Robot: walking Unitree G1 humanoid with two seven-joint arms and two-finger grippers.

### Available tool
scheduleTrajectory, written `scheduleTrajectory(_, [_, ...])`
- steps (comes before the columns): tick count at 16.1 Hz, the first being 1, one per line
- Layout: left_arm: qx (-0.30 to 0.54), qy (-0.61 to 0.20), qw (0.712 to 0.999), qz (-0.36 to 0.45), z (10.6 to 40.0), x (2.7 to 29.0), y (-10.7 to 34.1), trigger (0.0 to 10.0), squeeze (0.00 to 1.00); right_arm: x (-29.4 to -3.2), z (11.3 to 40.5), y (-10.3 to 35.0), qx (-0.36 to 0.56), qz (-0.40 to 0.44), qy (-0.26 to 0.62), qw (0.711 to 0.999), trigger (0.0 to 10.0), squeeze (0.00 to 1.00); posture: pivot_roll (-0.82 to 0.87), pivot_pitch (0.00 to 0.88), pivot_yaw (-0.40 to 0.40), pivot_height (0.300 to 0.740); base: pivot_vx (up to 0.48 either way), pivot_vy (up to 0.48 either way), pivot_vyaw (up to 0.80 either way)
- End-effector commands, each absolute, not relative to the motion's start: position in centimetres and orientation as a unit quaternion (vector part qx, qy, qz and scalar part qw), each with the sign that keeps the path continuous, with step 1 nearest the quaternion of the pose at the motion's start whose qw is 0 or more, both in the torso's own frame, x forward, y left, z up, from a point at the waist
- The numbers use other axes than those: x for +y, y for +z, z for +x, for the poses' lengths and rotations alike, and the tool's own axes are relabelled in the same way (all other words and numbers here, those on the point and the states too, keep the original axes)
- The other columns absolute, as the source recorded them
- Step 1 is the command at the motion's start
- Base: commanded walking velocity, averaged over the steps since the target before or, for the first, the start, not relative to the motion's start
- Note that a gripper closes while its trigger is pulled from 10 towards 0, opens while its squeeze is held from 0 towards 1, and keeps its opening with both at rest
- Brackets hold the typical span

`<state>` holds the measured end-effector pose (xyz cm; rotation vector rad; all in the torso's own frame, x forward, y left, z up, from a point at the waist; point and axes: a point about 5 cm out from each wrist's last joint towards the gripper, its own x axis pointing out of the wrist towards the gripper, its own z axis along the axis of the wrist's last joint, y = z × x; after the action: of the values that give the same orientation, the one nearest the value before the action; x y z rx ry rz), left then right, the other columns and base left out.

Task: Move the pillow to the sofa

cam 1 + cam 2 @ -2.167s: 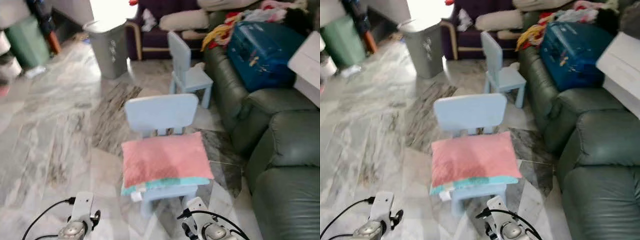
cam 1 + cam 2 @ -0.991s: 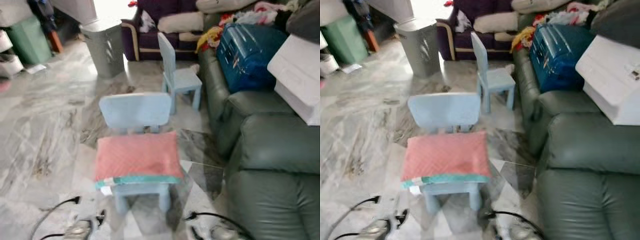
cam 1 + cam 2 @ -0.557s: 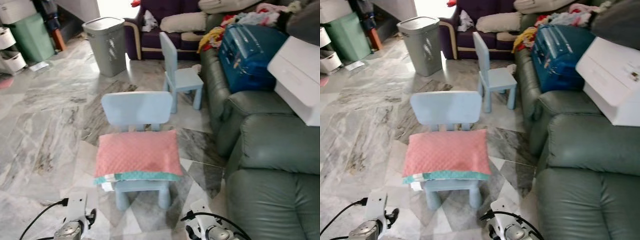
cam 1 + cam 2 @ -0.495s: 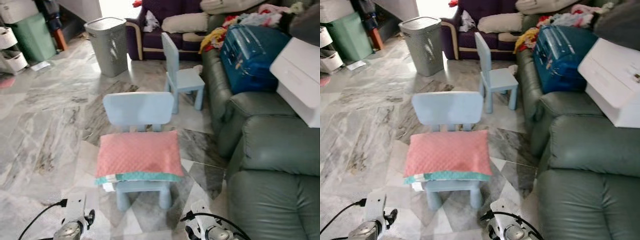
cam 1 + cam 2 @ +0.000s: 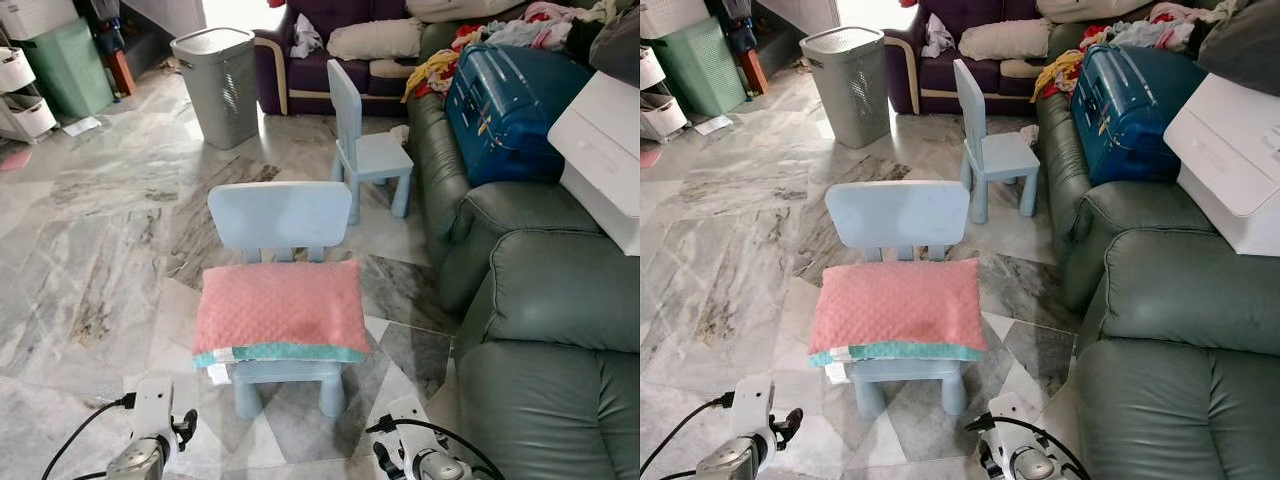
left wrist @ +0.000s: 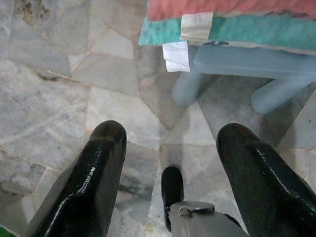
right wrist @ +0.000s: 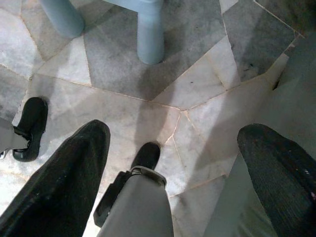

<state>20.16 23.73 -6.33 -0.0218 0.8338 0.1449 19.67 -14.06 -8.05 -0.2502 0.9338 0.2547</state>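
Marble floor (image 5: 90, 260) runs under everything, with a green sofa (image 5: 560, 300) along the robot's right.

Left gripper (image 6: 170, 148) hangs low over the tiles, its two black fingers (image 6: 94, 168) spread wide with nothing between them. Right gripper (image 7: 173, 148) hangs the same way, fingers (image 7: 64, 182) apart and empty, near the sofa's foot. From the head, both wrists sit at the bottom edge, left (image 5: 150, 450) and right (image 5: 420, 465), well below the seat.

Just ahead of them stands a small blue chair (image 5: 280, 215), and the pillow (image 5: 278, 310), pink on top with a teal band, lies flat across its seat, overhanging the front. Beyond it are a second chair (image 5: 365, 150), a grey hamper (image 5: 215, 70) and a blue suitcase (image 5: 515, 90) on the sofa's far end.

My reading: this is the approach step, with nothing grasped yet. The next move calls for raising both arms to seat height and closing on the pillow's two ends, then turning right to the bare sofa cushion.

The left wrist view gives the pillow's underside edge, with a white tag (image 6: 176, 56) hanging from it, and the chair legs (image 6: 187, 89). The head views give the whole layout and the free spot on the sofa.
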Motion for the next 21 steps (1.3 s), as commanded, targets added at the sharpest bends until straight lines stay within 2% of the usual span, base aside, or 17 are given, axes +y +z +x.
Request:
scheduleTrajectory(1, [0.408,0.077,0.909,-0.020,19.85,23.94,-6.45,10.0,0.00,-14.08,19.76,-8.00,0.446,-0.124,0.124,0.878,10.0,0.00,-0.03,0.006,0.003,0.740,0.000,0.000,0.00])
scheduleTrajectory(7, [0.407,0.063,0.911,-0.026,20.06,23.55,-6.42,10.0,0.00,-14.05,19.81,-7.97,0.446,-0.134,0.137,0.874,10.0,0.00,-0.03,0.007,0.006,0.740,0.000,0.000,0.00])
scheduleTrajectory(16, [0.411,0.057,0.909,-0.033,19.72,23.01,-6.74,10.0,0.00,-14.21,19.89,-7.95,0.449,-0.139,0.140,0.872,10.0,0.00,-0.04,0.017,0.001,0.740,0.349,0.000,0.00])
scheduleTrajectory(21, [0.411,0.055,0.909,-0.031,19.77,22.95,-6.72,10.0,0.00,-14.29,19.91,-7.94,0.449,-0.141,0.142,0.871,10.0,0.00,-0.04,0.020,0.000,0.740,0.333,0.264,0.00])
